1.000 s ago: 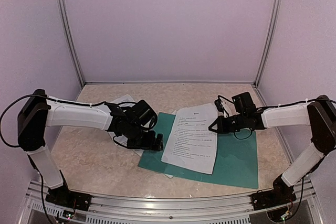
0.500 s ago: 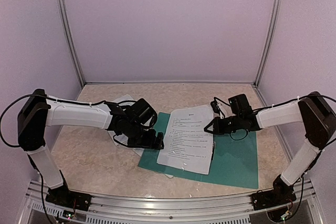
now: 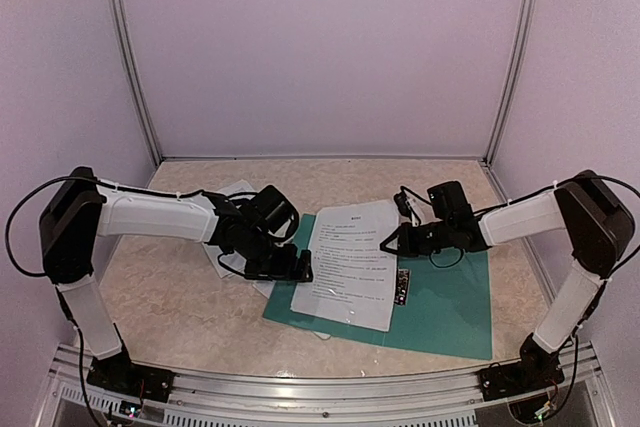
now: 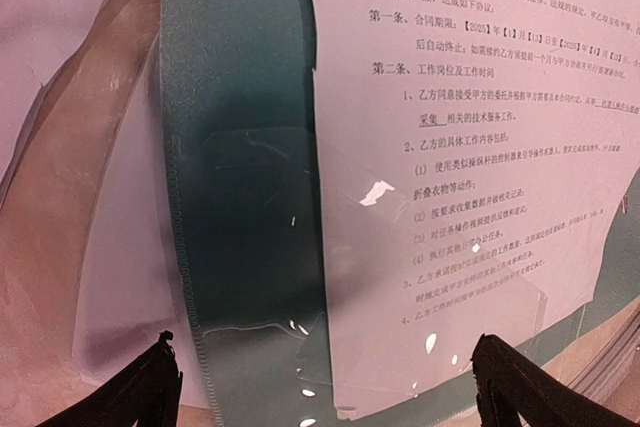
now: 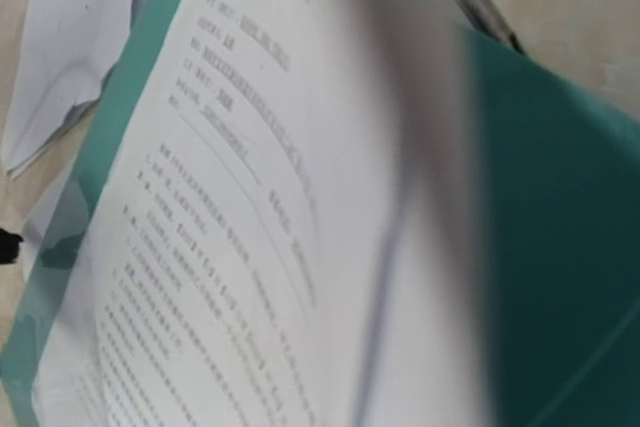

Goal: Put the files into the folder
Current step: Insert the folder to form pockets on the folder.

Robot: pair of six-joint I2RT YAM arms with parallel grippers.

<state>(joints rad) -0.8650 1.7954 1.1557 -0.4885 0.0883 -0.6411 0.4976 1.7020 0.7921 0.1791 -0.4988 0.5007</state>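
Note:
The dark teal folder (image 3: pixel 450 297) lies open on the table, its small metal clip (image 3: pixel 402 285) showing at the spine. One printed file sheet (image 3: pixel 350 262) lies over the folder's left half. My right gripper (image 3: pixel 392 240) is at the sheet's right edge, shut on it; in the right wrist view the sheet (image 5: pixel 250 247) fills the frame and hides the fingers, with the folder (image 5: pixel 560 197) beside it. My left gripper (image 3: pixel 300 269) is open and empty, low over the folder's left edge (image 4: pixel 250 147), fingertips (image 4: pixel 150 387) wide apart, next to the sheet (image 4: pixel 470 147).
More loose white sheets (image 3: pixel 232 197) lie under my left arm, left of the folder, also in the right wrist view (image 5: pixel 70 47). A paper corner (image 3: pixel 318 332) sticks out under the folder's near edge. Metal frame posts and purple walls enclose the table.
My right gripper has moved left with the sheet, sliding it across the folder and uncovering the metal clip. My left gripper has hardly moved.

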